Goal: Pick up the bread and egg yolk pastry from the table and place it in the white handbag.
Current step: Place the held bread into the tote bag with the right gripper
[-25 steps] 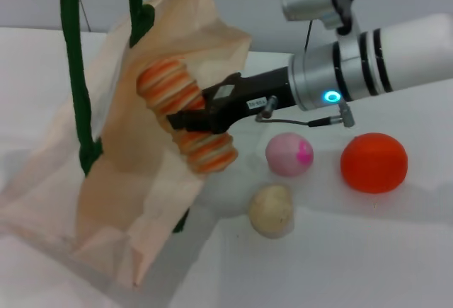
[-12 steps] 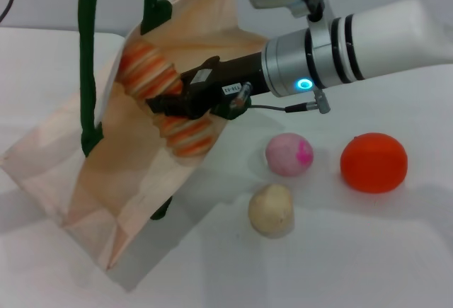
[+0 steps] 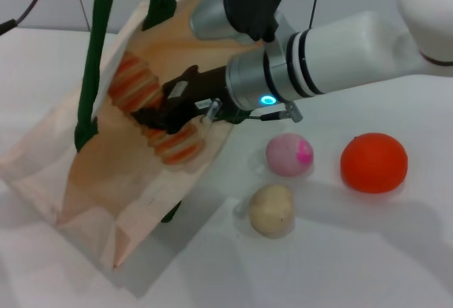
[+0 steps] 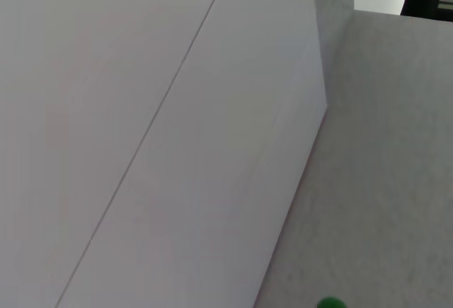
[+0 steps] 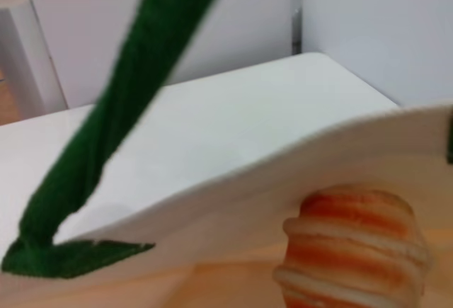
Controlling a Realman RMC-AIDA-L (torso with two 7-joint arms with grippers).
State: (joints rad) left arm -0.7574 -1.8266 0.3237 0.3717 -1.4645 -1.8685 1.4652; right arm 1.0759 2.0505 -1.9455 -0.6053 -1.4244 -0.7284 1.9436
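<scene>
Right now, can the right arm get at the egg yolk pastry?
Probably not yet: the right gripper is inside the handbag, shut on the bread. The pastry itself lies uncovered on the table.

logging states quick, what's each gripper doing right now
Right gripper: closed on the bread, inside the white handbag.
Left gripper: not in view.

Right wrist cam is basically staring into the bag (image 5: 233,202) — its cream cloth edge runs right across in front of the claw, and the bread (image 5: 354,248) sits on the near side of that edge, inside, orange with pale stripes. A thick green handle (image 5: 120,120) hangs farther out, joined to the bag's edge. Beyond it — white table (image 5: 212,117).
</scene>
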